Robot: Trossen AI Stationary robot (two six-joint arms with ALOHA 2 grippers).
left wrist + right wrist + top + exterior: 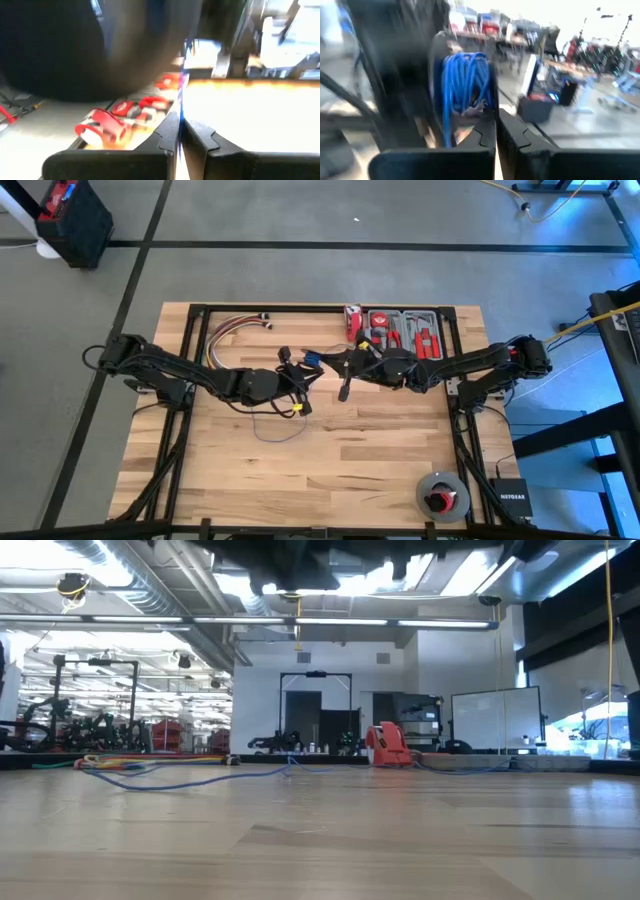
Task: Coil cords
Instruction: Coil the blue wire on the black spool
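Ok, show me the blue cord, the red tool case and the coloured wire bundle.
blue cord [272, 430]: high view, loose loop on the table.
red tool case [408, 332]: high view, its middle.
coloured wire bundle [226, 333]: high view, curved stretch.

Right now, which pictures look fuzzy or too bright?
Left wrist view: smeared, glaring white beyond the left gripper. Right wrist view: blurry around the blue cord coil. Low view: the table sharp, ceiling lights bright. High view: clearest.
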